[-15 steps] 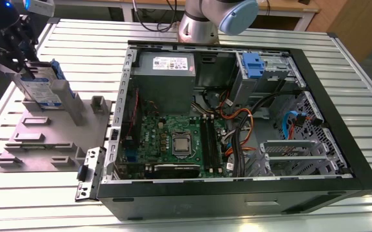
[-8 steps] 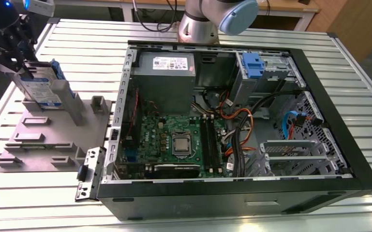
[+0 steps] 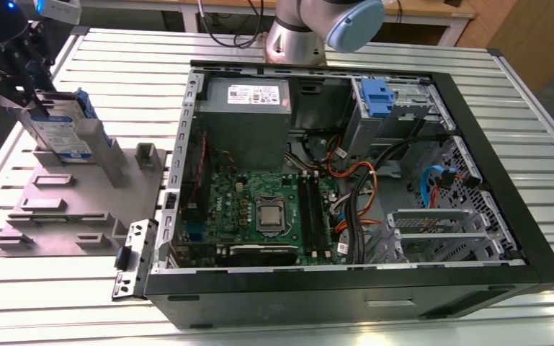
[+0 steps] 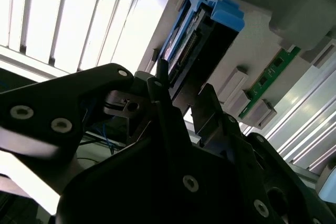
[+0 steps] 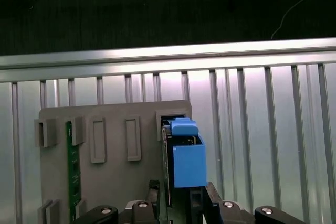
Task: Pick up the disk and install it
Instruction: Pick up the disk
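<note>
My claw (image 3: 15, 79) straddles the disk (image 3: 61, 134). Clamping state: I cannot tell. The disk stands on edge in a slot of the grey holder plate (image 3: 65, 198), near the table's (image 3: 37, 288) edge at the exterior view's left, beside the open computer case (image 3: 354, 281).

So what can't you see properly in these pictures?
1. Disk: in the exterior view, a grey holder post covers one side.
2. Disk's label: turned edge-on to both wrist views.
3. Pincer: cut off by the first wrist view's edge.
4. Arm: cut off by the exterior view's top edge.
</note>
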Controlling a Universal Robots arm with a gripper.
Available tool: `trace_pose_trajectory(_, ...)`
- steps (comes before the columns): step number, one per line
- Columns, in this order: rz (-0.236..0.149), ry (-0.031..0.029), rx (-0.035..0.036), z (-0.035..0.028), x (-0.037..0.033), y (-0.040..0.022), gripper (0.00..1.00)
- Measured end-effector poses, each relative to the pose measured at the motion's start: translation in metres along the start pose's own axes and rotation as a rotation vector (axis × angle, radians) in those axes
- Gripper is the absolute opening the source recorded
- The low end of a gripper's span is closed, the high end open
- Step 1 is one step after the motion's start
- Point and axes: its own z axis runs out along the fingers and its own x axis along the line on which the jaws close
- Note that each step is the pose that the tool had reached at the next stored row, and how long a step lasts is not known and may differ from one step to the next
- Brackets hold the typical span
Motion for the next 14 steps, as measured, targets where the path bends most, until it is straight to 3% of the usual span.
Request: trace_pose_trajectory(14,-0.026,0.0006,-0.0009,-0.0001,-0.0003,-0.0036,0.43)
